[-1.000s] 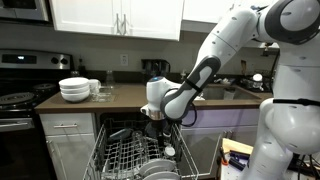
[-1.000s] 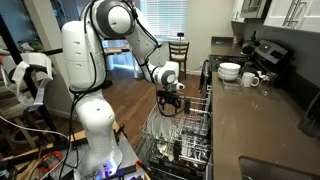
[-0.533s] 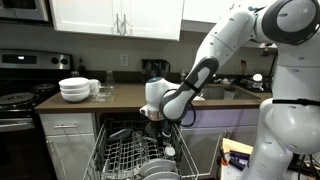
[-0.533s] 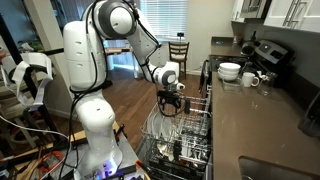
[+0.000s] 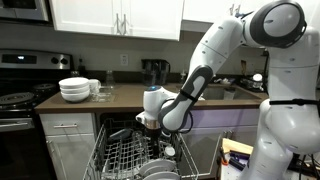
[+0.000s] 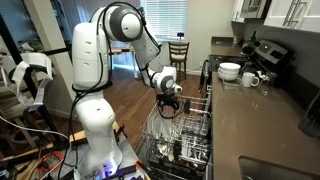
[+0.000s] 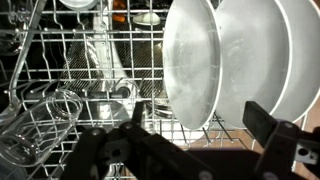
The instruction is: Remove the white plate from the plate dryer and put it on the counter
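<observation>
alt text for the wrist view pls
White plates stand upright in the wire plate dryer, filling the right half. The open pincer shows dark along the bottom, its fingers either side of the leftmost plate; a clear glass sits lower left.

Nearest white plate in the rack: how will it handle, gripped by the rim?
The white plate looks rigid and glossy, so probably slippery and breakable. It stands on edge in the plate dryer, so it may tip against the neighbouring plate when lifted.
</observation>
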Robot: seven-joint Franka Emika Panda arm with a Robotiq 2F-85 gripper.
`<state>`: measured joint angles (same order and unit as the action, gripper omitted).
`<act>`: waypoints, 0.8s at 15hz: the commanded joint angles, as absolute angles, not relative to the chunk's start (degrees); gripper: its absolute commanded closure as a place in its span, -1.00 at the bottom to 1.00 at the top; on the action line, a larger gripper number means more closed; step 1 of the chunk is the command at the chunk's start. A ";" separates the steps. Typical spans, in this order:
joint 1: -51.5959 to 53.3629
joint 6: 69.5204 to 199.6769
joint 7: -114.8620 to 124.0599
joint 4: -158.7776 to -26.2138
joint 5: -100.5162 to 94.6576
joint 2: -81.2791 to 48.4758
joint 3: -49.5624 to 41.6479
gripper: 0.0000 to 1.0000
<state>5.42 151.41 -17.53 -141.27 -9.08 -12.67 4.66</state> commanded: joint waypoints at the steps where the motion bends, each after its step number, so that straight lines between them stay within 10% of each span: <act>1: 4.43 153.66 -19.98 -138.67 -8.97 -17.74 6.22 -1.00; 4: 3.32 154.24 -21.72 -137.16 -8.30 -20.94 7.14 -0.97; 12: 0.94 151.83 -23.33 -133.50 -8.21 -25.65 7.98 0.19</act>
<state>2.94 152.88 -20.75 -135.36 -9.01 -24.04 6.72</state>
